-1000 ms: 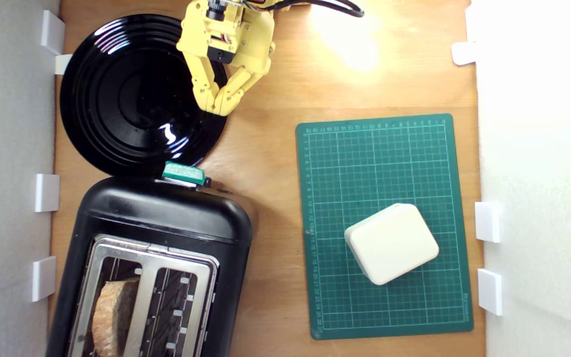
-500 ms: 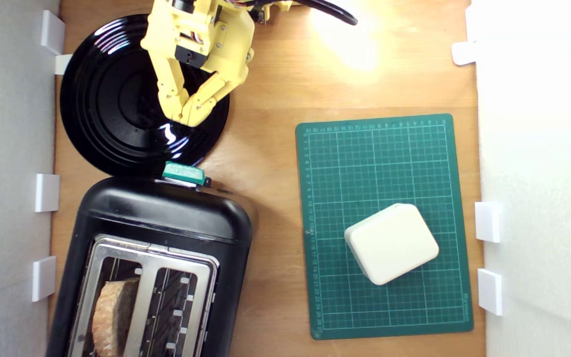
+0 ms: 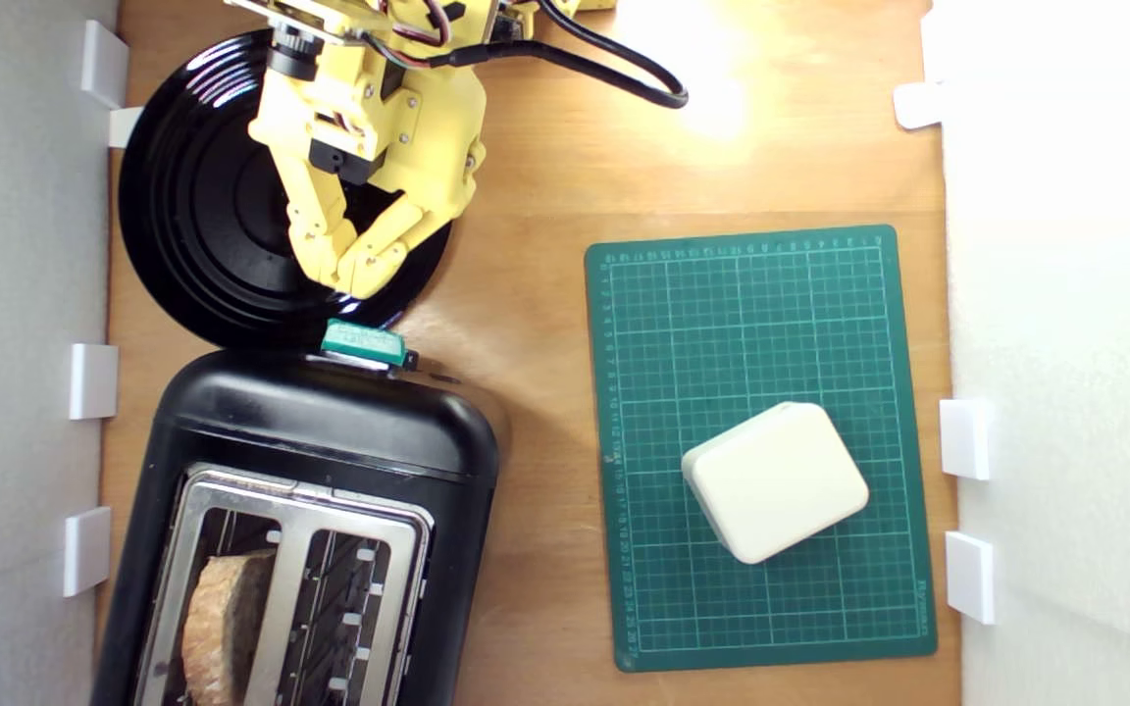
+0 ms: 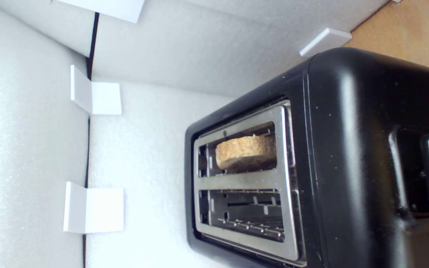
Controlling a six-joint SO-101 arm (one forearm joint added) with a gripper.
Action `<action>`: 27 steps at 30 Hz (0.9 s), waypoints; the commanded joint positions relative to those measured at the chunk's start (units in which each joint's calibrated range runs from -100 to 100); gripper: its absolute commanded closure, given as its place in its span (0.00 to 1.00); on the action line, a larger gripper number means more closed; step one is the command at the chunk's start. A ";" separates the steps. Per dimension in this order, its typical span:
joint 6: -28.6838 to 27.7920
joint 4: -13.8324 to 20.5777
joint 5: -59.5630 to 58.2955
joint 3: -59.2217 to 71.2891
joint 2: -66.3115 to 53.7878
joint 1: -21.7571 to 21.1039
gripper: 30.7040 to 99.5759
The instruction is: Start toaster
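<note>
White clips (image 3: 92, 380) lined the foam wall at the exterior view's left edge. Beside them, at roughly seven o'clock in that view, the glossy black toaster (image 3: 330, 431) stood on the wooden desk (image 3: 526, 392); a slice of bread (image 3: 222, 618) sat in the slot toward the exterior view's left, while the neighbouring slot showed only its wire rack. In the wrist view the toaster (image 4: 348, 149) filled the right part of the frame, with the bread (image 4: 246, 152) poking from one slot. The teal-green lever (image 3: 363, 342) projected from the toaster's end at twelve o'clock of its body, raised. Just beyond it, at eleven o'clock in the exterior view, lay the round black plate (image 3: 192, 226). The yellow end effector (image 3: 344, 279) hovered over the plate's near rim, clenched on nothing, its tips together and pointing toward the lever, just short of it and apart. Further right, at four o'clock, a green cutting mat (image 3: 771, 294) carried a cream rounded box (image 3: 776, 480), well apart from the toaster.
</note>
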 commanded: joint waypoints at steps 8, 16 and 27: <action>-0.25 -0.29 -5.63 -4.66 3.83 -0.32 0.99; -0.77 -0.38 -5.71 -4.75 5.08 -1.67 0.99; -0.40 -0.38 -6.48 -4.75 5.17 -2.71 0.99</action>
